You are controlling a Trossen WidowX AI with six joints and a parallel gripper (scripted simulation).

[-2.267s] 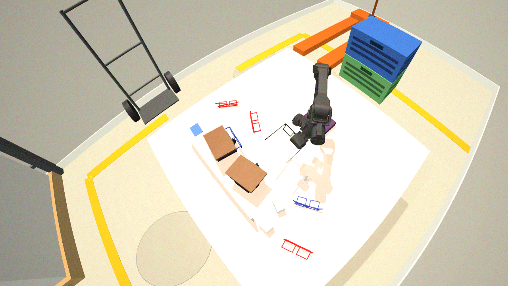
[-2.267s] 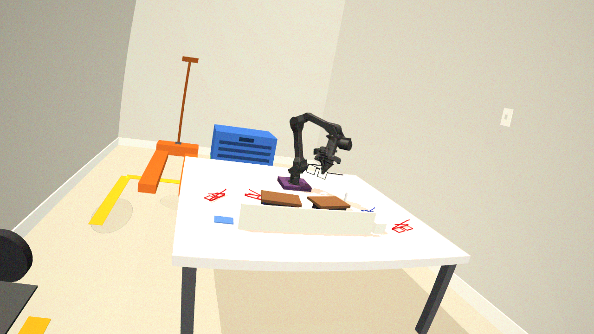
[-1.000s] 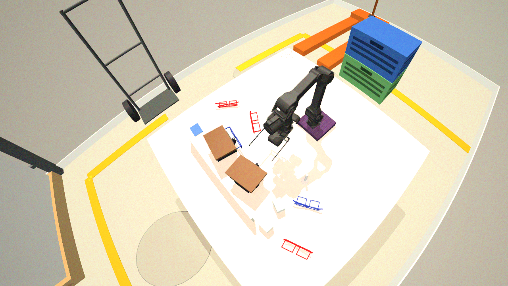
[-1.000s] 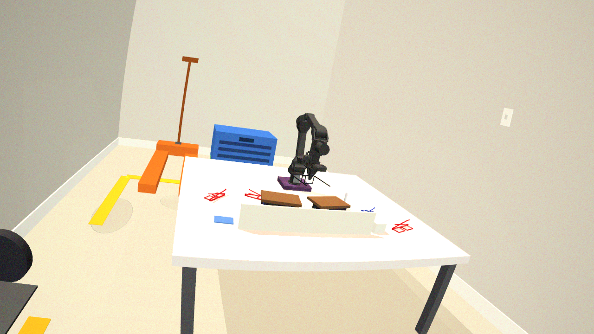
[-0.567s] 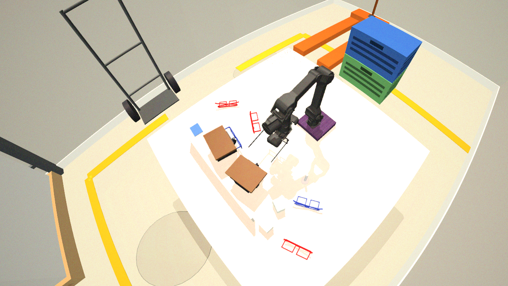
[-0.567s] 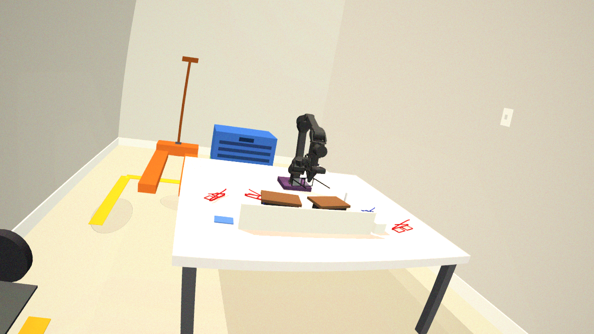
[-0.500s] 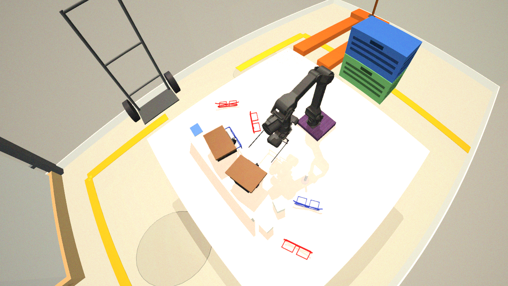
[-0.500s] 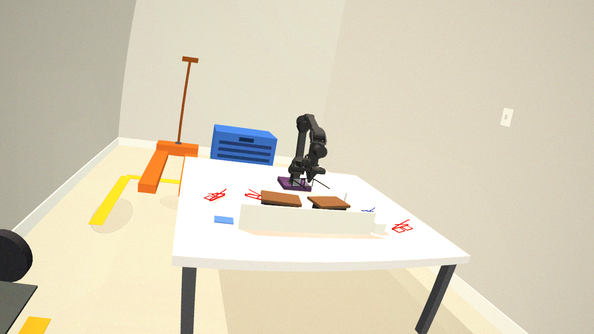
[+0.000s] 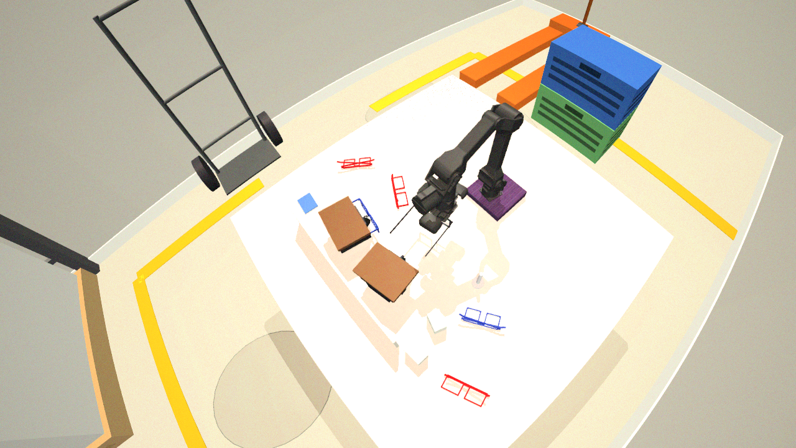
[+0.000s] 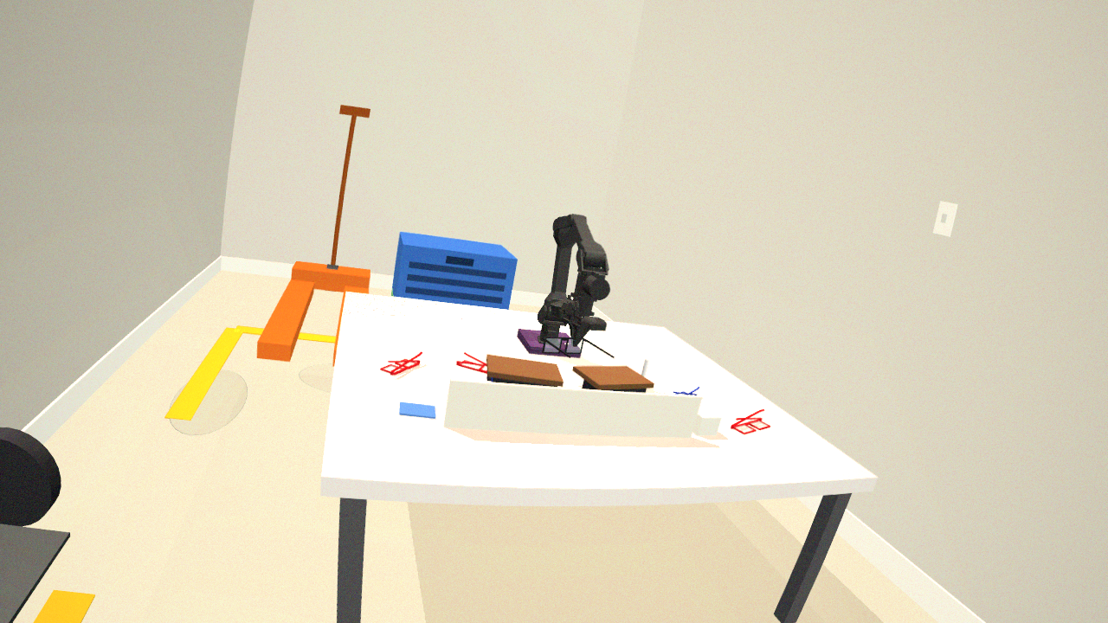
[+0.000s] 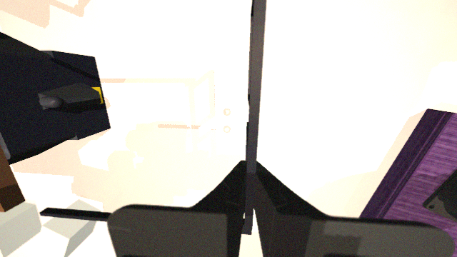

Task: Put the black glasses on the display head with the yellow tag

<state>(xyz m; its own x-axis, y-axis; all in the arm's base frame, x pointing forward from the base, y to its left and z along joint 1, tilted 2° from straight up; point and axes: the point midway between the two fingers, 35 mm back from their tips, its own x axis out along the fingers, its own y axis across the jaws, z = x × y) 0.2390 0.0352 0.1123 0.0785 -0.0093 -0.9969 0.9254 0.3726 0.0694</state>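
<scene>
My gripper (image 9: 438, 216) (image 10: 576, 341) (image 11: 248, 166) is shut on the black glasses (image 9: 402, 219) (image 10: 598, 348) (image 11: 256, 89). They are held above the table, with both temples spread and reaching toward the heads in the top view; the gripper hides part of their front. The head with the yellow tag (image 11: 99, 92) is dark (image 11: 21, 107), with a brown top (image 9: 385, 272) (image 10: 612, 377). It faces the glasses and is apart from them; its nose shows in the wrist view. The other head, with its brown top (image 9: 344, 223) (image 10: 524, 369), wears blue glasses (image 9: 369, 214).
A low white wall (image 10: 573, 410) stands behind the heads. White blocks (image 10: 709, 424) (image 11: 18, 225) stand near the tagged head's side. A blue pad (image 9: 307, 203) (image 10: 416, 409) lies beside the other head. Several red glasses and one blue pair (image 9: 482, 321) lie around. My base is purple (image 9: 509, 195).
</scene>
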